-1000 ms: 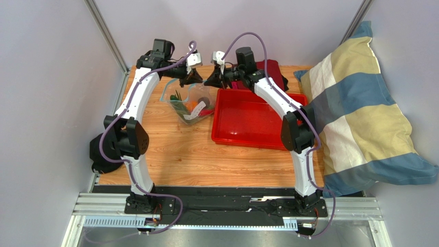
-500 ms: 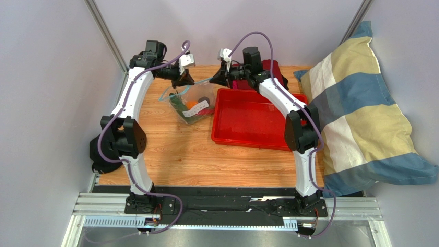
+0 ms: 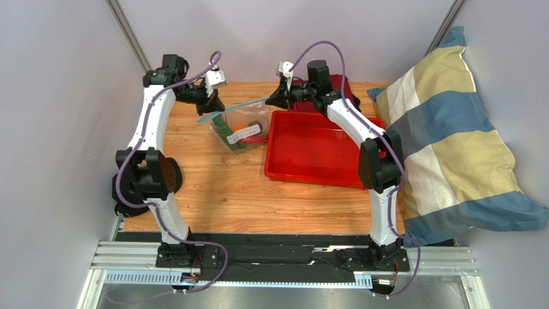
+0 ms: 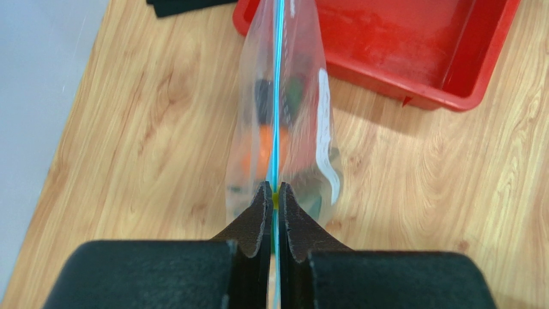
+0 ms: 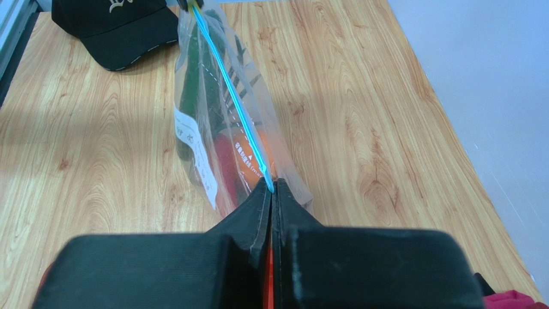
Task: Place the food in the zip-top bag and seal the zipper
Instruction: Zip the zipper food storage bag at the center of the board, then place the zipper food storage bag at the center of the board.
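Note:
The clear zip-top bag hangs stretched between both grippers above the table. Its bluish zipper runs taut as a closed straight line. The food sits inside: orange fruit, green vegetables and a red piece. My left gripper is shut on the zipper just short of its left end. My right gripper is shut on the right end of the zipper. The bag also shows in the left wrist view, with the orange fruit blurred inside. The bag's white label faces the right wrist camera.
A red tray lies right of the bag, close under the right gripper. A black cap lies on the wooden table. A dark red object sits behind the tray. A striped pillow leans at the right.
My left gripper has slid left along the zipper, away from the right gripper. The mouth of the bag went from a slack open loop to a straight taut strip.

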Available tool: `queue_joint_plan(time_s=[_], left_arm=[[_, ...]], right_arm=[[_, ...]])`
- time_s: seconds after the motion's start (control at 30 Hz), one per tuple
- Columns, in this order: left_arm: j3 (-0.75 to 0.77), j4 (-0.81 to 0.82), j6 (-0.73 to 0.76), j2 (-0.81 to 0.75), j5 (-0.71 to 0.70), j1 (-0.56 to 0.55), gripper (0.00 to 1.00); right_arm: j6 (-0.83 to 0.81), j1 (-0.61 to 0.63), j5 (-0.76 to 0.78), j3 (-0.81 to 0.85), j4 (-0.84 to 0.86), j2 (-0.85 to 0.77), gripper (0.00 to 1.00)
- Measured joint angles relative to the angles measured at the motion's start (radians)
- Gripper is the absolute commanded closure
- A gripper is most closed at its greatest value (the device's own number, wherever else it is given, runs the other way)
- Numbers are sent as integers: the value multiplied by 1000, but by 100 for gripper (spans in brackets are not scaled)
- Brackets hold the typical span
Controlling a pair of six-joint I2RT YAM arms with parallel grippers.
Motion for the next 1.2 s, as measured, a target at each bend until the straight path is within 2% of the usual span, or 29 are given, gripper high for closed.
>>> queue_joint_plan(time_s=[0.43,0.7,0.93,1.07,1.2], left_arm=[[-36,-137,87,-98,-21,210,100],[-118,-154,151,-227,-11,235,100],[-198,-177,206,-358,5,288,100],[-198,-178,233,-365,-48,349,100],[-198,-177,229,-336,-71,362,100]], right_arm=[[54,-5,6,-10,0,-14,100],[26,13,0,-34,-83,-83,100],[-74,26,-37,-43,-206,-185,100],[-175,-1,-37,-6,-373,-187,100],[-272,-15,-41,72,-534,-135,100]])
